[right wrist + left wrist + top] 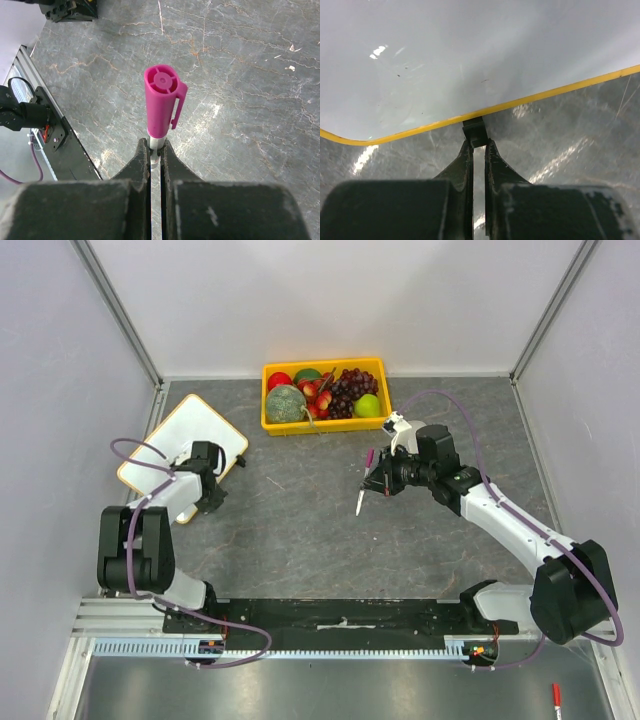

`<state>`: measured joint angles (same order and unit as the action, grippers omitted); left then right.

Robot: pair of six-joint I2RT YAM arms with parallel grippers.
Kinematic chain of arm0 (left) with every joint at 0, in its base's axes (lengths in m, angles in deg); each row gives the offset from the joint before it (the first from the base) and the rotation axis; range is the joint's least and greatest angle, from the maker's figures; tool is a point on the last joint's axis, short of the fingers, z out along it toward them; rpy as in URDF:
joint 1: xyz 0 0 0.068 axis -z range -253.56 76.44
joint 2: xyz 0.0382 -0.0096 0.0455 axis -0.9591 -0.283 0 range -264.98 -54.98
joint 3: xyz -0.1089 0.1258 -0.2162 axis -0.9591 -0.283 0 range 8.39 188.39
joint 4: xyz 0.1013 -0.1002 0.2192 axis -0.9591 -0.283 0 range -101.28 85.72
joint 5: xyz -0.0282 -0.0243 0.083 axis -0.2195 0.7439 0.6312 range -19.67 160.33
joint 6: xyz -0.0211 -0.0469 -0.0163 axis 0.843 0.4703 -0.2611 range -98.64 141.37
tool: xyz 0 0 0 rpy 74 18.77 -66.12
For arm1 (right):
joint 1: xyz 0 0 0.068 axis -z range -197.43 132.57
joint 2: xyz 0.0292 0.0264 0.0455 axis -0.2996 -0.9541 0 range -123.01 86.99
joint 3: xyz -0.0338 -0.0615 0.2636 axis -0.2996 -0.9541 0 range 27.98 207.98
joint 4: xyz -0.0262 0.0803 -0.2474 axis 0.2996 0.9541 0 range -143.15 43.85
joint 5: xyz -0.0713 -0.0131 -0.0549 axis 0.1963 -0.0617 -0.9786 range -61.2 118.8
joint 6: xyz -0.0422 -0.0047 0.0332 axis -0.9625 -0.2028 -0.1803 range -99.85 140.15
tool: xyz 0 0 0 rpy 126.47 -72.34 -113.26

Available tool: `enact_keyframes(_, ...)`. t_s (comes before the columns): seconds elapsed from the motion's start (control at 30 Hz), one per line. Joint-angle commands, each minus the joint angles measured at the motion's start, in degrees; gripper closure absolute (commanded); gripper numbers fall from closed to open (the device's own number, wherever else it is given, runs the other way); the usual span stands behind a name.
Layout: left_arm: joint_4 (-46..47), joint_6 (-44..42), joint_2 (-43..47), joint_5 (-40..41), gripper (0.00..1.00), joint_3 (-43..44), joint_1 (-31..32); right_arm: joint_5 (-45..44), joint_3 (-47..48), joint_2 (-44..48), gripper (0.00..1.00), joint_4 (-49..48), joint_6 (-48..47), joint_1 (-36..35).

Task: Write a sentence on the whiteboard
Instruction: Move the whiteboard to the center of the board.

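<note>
- A flat white rectangular whiteboard (180, 435) with a thin yellow rim sits askew at the rear left of the grey marbled worktop (300, 530).
- Left hand (476, 142) is pressed together, pinching a small black tab on the board's yellow rim near a rounded corner.
- Right hand (155, 149) pinches a white-barrelled, pink-capped marker (162, 100), raised over mid-worktop, well apart from the board.

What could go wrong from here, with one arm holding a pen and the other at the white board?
1. The marker in the right gripper has its pink cap on. Capped, it would likely leave no ink.
2. The left gripper pinches only a small black tab at the rim of the whiteboard. The board might swivel or slip under pen pressure.
</note>
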<state>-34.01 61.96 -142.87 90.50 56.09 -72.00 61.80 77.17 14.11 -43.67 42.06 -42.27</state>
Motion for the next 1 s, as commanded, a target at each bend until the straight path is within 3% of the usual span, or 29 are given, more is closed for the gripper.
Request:
enact_keyframes(0.0, -1.03, -0.44, 5.8, -4.34, 0.98, -4.19, 1.6, 1.37, -0.23, 0.55, 1.0, -3.15, 0.59, 0.23)
enact_keyframes(0.27, -1.81, 3.08, 10.2, -5.4, 0.98, -7.36, 8.89, 1.37, -0.5, 1.07, 1.0, -3.32, 1.2, 0.14)
enact_keyframes(0.53, -7.43, 6.68, 5.9, 0.57, 0.98, -3.06, 19.44, 0.76, -0.85, 2.48, 1.0, -3.23, 1.47, 0.32)
enact_keyframes(0.6, -8.31, 6.77, 5.11, 1.98, 0.9, -2.35, 19.36, 0.76, -1.02, 2.66, 1.0, -3.15, 1.47, 0.23)
enact_keyframes(0.67, -9.55, 6.6, 4.58, 3.74, 0.75, -1.21, 19.36, 0.76, -1.29, 2.83, 1.0, -3.06, 1.56, 0.23)
enact_keyframes(0.73, -10.43, 6.51, 4.66, 5.23, 0.45, -0.86, 19.44, 0.76, -1.46, 2.83, 1.0, -3.06, 1.47, 0.32)
enact_keyframes(0.77, -10.69, 6.68, 4.84, 5.85, 0.37, -0.77, 19.36, 0.76, -1.55, 2.83, 1.0, -3.15, 1.29, 0.23)
enact_keyframes(0.87, -10.78, 6.77, 5.8, 7.08, 0.29, -0.59, 18.92, 0.76, -1.55, 2.57, 1.0, -3.15, 1.12, 0.23)
enact_keyframes(0.97, -10.61, 6.95, 5.98, 7.96, 0.37, -0.16, 17.43, 0.84, -1.38, 2.31, 1.0, -3.06, 0.94, 0.32)
